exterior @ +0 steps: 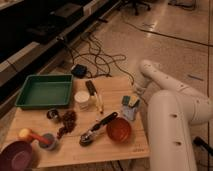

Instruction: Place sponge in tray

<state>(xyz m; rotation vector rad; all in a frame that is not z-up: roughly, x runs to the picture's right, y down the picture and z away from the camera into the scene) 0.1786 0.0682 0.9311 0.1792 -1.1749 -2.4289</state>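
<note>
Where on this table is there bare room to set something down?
The green tray is bare inside. Bare wood lies between the black bar and the sponge, by the claw at the right edge, and along the front edge. Crowded around the white cup and red bowl.

Single high camera, looking obliquely down across the pale wooden tabletop [75, 150] from nearby; the tool [131, 105] hanging over its right edge.
</note>
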